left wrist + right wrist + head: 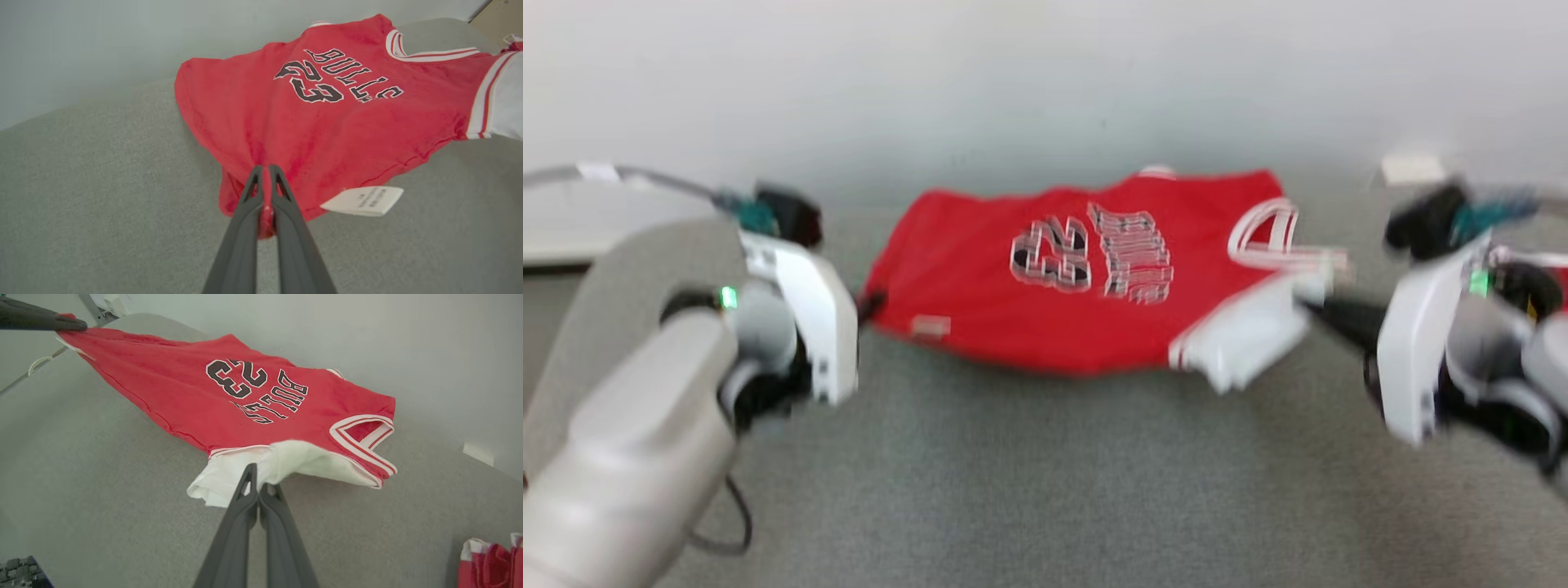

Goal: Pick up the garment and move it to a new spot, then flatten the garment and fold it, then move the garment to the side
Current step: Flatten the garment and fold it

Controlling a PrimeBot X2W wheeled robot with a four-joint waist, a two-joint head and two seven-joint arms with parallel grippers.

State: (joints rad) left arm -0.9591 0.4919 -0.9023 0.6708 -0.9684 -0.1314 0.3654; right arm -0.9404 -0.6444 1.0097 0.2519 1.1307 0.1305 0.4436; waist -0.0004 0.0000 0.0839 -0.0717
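Judged step: flattening. My L pincer clenched on red Bulls jersey hem, R pincer on white sleeve. Next: lower evenly, cloth taut.

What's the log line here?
jersey: stretched between grippers | left gripper: shut on hem | right gripper: shut on white sleeve

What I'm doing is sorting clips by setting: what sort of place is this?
Probably a robot test room, not a home: a grey felt-like work surface against a plain pale wall, one red jersey held between the left pincer and right pincer, and more red-and-white cloth at the side.
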